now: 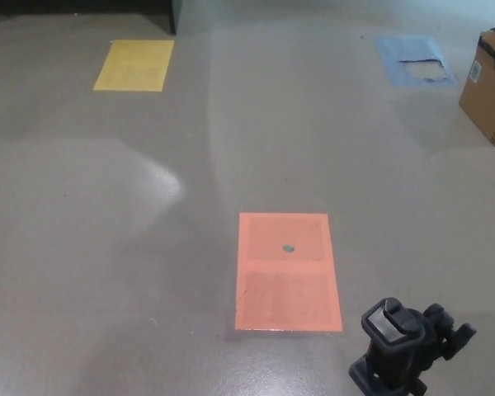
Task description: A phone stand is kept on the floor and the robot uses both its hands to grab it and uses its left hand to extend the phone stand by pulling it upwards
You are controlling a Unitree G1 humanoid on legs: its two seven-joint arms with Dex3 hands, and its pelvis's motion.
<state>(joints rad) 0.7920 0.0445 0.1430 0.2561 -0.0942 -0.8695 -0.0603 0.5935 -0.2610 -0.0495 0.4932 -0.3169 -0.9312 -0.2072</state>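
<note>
At the bottom right edge, the black phone stand (411, 345) is seen standing on the grey floor (148, 272), cut off by the picture's lower border. No robot hand is shown, so the state of the fingers cannot be told. Just left of the stand and slightly beyond it, an orange rectangle (287, 272) is marked on the floor, with a small dark spot (288, 247) on it. Farther off, a yellow rectangle (134, 65) is seen at the left, a blue patch (414, 59) at the right, and a cardboard box (488, 85) at the right edge.
</note>
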